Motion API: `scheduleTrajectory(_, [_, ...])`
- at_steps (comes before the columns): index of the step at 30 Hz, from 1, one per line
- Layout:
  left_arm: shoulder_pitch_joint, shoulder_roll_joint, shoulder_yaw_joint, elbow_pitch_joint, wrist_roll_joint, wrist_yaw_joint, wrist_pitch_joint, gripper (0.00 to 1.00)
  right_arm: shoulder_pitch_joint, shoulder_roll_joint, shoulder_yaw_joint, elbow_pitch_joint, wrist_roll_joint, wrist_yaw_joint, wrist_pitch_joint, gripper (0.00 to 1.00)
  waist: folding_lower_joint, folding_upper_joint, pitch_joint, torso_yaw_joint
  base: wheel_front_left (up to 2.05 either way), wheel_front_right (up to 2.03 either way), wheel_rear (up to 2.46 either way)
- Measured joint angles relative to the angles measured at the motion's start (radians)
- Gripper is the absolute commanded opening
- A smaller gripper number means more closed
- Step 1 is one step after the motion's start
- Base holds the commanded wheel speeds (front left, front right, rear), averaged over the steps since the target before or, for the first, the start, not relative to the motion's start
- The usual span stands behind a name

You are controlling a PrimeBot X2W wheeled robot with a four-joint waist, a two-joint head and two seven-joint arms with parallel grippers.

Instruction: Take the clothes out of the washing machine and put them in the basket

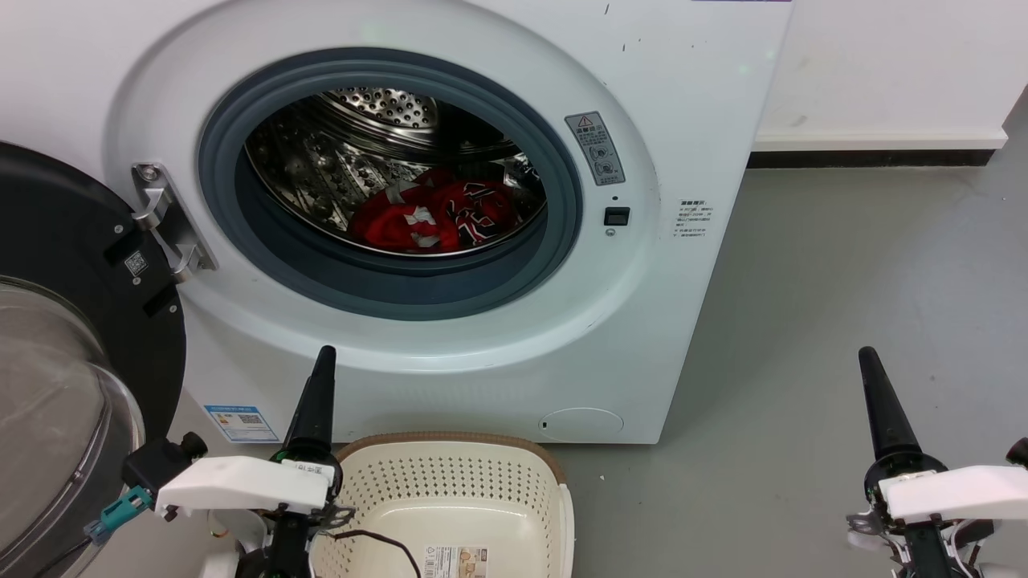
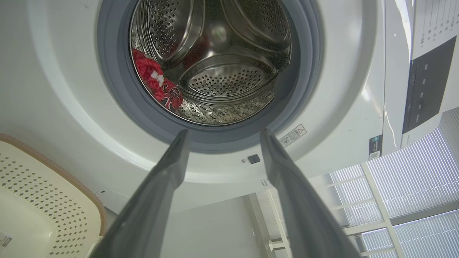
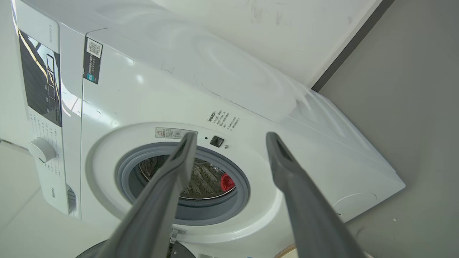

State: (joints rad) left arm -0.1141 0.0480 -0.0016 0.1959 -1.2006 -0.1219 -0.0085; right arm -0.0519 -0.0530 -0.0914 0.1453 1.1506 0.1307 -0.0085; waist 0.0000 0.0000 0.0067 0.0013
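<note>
The white washing machine (image 1: 683,80) stands with its porthole uncovered and its black-framed glass door (image 1: 72,241) swung out to the left. Red clothes (image 1: 434,213) with white patches lie low in the steel drum, and show as clothes (image 2: 157,84) at the drum's left and clothes (image 3: 226,182) as a small red patch. The cream basket (image 1: 450,498) sits on the floor in front of the machine. My left gripper (image 1: 325,353) hangs open and empty just left of the basket, below the porthole (image 2: 226,133). My right gripper (image 1: 866,353) is open and empty over the floor, well right of the machine (image 3: 232,135).
Grey floor (image 1: 843,281) stretches to the right of the machine up to a dark baseboard (image 1: 875,158) under a white wall. A thin black cable (image 1: 385,542) passes over the basket. The open door takes up the left side.
</note>
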Motion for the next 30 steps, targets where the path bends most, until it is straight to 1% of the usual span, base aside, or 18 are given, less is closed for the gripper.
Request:
scheduleTrajectory(5, [-0.014, 0.000, -0.018, 0.001, 0.114, 0.007, -0.021, 1.00, 0.016, 0.000, 0.007, -0.017, -0.134, 0.000, -0.018, 1.00, 0.0000, 0.0000, 0.000, 0.000, 0.00, 0.00, 0.00])
scheduleTrajectory(11, [-0.019, 0.003, -0.028, 0.004, 0.233, 0.012, -0.040, 1.00, 0.021, 0.000, 0.009, -0.038, -0.264, 0.000, -0.030, 1.00, 0.0000, 0.0000, 0.000, 0.001, 0.00, 0.00, 0.00])
scheduleTrajectory(20, [-0.036, 0.010, -0.048, 0.005, 0.382, 0.018, -0.070, 1.00, 0.033, 0.001, 0.008, -0.057, -0.414, 0.000, -0.039, 1.00, 0.0000, 0.0000, 0.001, 0.002, 0.00, 0.00, 0.00])
scheduleTrajectory(22, [-0.036, 0.010, -0.051, 0.007, 0.410, 0.025, -0.076, 1.00, 0.035, 0.001, 0.009, -0.063, -0.447, 0.000, -0.041, 1.00, 0.0000, 0.0000, 0.001, 0.002, 0.00, 0.00, 0.00])
scheduleTrajectory(30, [-0.046, 0.014, -0.064, 0.011, 0.517, 0.029, -0.101, 1.00, 0.041, 0.002, 0.016, -0.080, -0.552, 0.000, -0.053, 1.00, 0.0000, 0.0000, 0.003, 0.004, 0.00, 0.00, 0.00])
